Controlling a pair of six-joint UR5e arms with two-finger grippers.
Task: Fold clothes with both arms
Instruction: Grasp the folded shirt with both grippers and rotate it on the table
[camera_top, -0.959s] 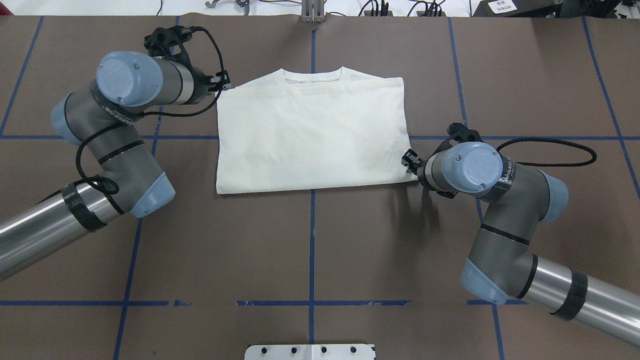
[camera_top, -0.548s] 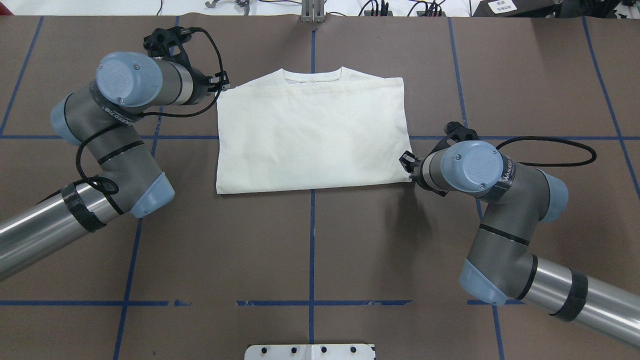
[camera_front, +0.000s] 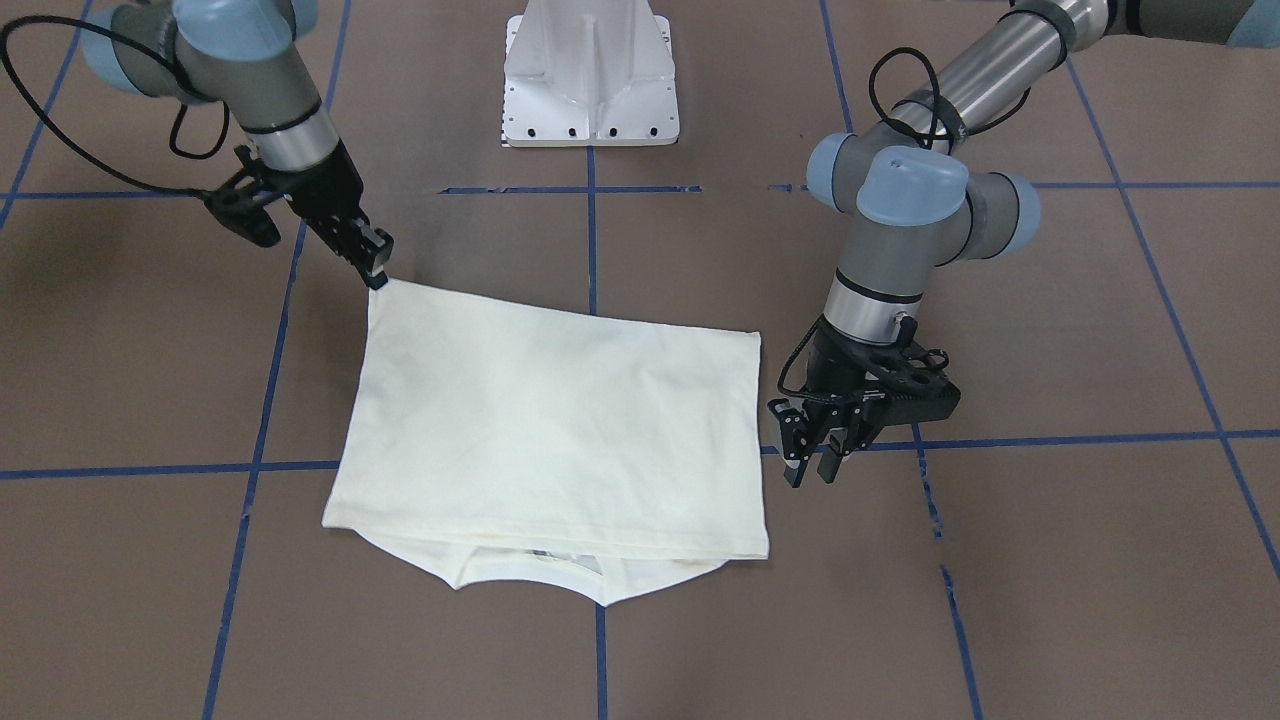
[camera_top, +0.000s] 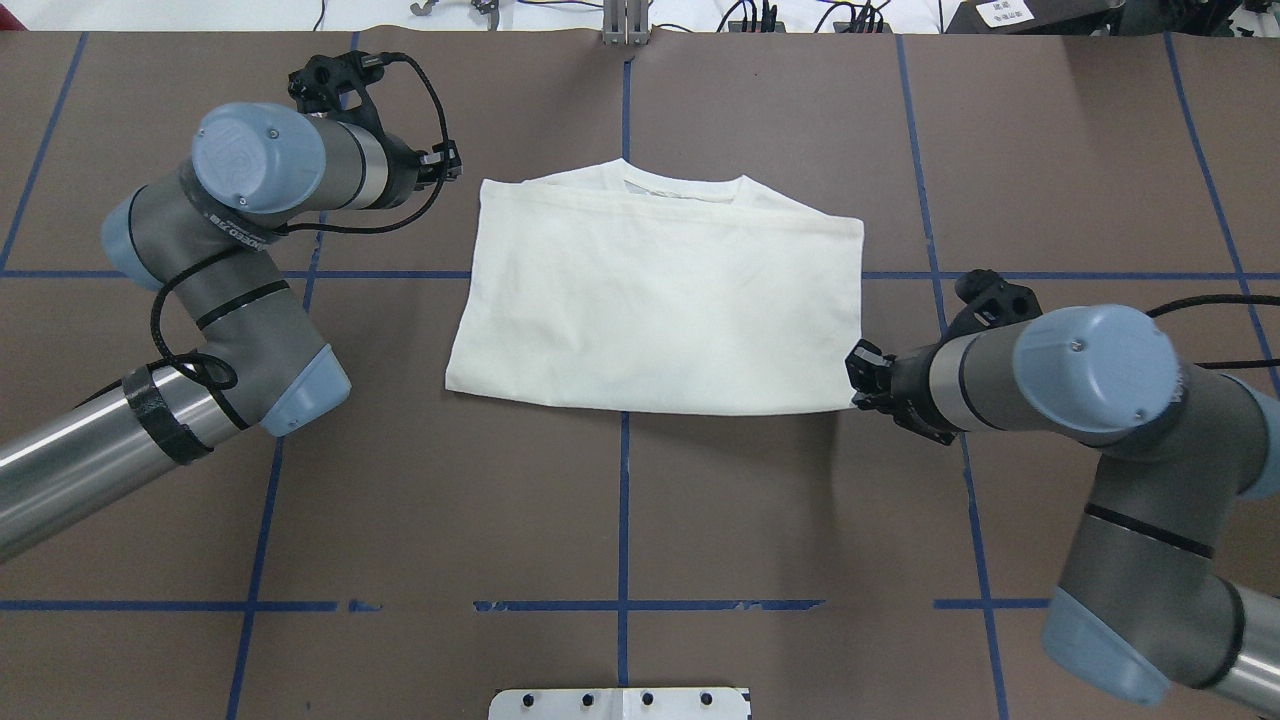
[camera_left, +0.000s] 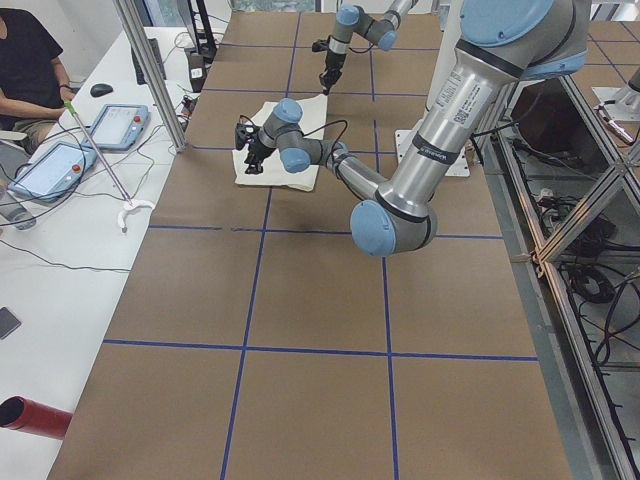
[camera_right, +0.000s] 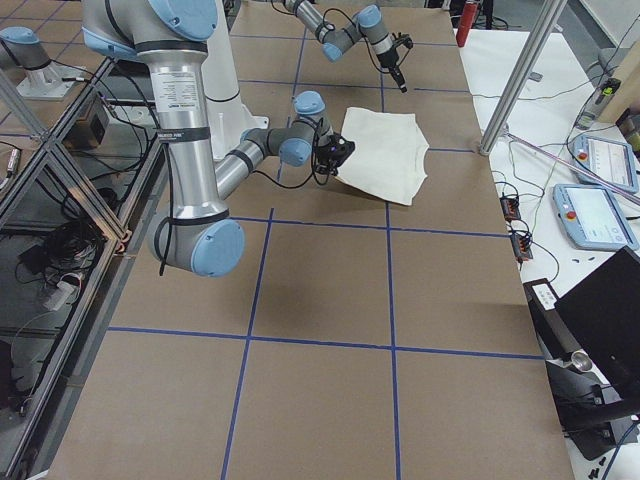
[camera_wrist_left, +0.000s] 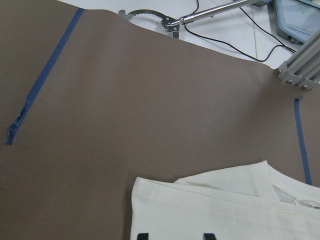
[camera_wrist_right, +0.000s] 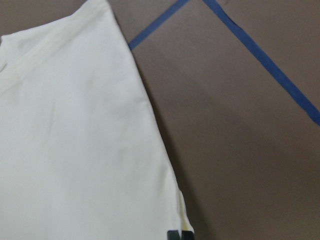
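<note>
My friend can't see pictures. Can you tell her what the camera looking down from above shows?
A folded cream shirt lies on a brown table marked with blue tape lines. The right gripper pinches the shirt's near right corner, while the left gripper hangs just off its far left corner, not touching.

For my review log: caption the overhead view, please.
Right fingers pinch a near corner of the folded cream shirt; left fingers open, off its far corner.

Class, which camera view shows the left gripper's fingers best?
Exterior front-facing: the left gripper hangs open beside the shirt, both fingers plainly apart. Overhead, the wrist hides most of it. The left wrist camera catches only the fingertips. The exterior left view shows it small.
</note>
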